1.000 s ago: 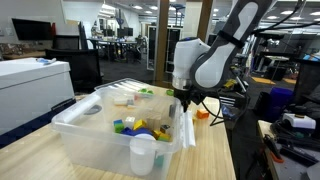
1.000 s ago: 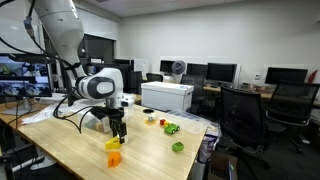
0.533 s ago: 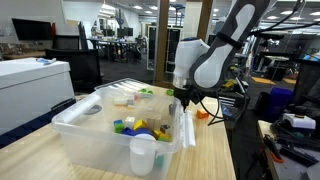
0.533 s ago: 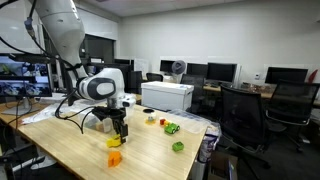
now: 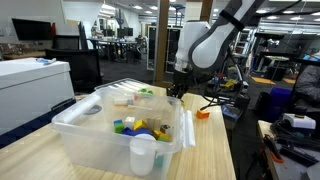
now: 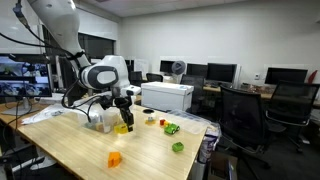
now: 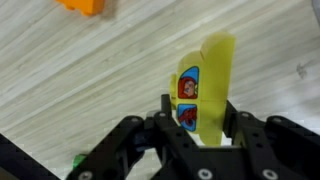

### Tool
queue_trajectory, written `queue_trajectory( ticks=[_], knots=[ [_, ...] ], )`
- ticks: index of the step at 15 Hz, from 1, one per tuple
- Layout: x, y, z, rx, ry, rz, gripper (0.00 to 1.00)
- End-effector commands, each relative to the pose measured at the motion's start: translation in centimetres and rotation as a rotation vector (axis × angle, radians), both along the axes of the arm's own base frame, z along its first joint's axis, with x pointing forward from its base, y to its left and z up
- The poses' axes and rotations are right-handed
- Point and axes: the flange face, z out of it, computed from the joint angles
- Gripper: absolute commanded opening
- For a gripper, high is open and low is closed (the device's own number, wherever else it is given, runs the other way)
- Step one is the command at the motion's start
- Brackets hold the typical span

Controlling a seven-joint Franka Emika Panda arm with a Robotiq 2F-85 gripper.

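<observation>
light wood-grain desk (image 6: 70, 140) in an open-plan office; rows of monitors and black chairs behind, a white storage box (image 6: 167, 95) at the far edge. gripper (image 6: 122, 117) hangs above the desk, jaws clamped on a yellow block (image 7: 212, 80) with a red-and-blue sticker. the block stands upright between them, clear of the surface. orange block (image 6: 114, 158) lies on the desk nearer the camera, apart from the gripper. green piece (image 6: 172, 128) and second green piece (image 6: 178, 147) lie further along, toward the desk's edge. clear plastic bin (image 5: 100, 125) of mixed coloured blocks sits close beside the arm, a pale cup (image 5: 143, 154) at its near corner.
</observation>
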Motion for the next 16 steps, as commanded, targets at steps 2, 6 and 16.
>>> queue_trajectory(
  ticks=[2,6,16],
  knots=[
    [0.4,0.0,5.6,0.028,-0.056,-0.034,0.22],
    [1.4,1.4,10.1,0.041,-0.117,-0.029,0.22],
    [0.5,12.1,19.6,0.085,-0.281,0.163,0.22]
  ],
)
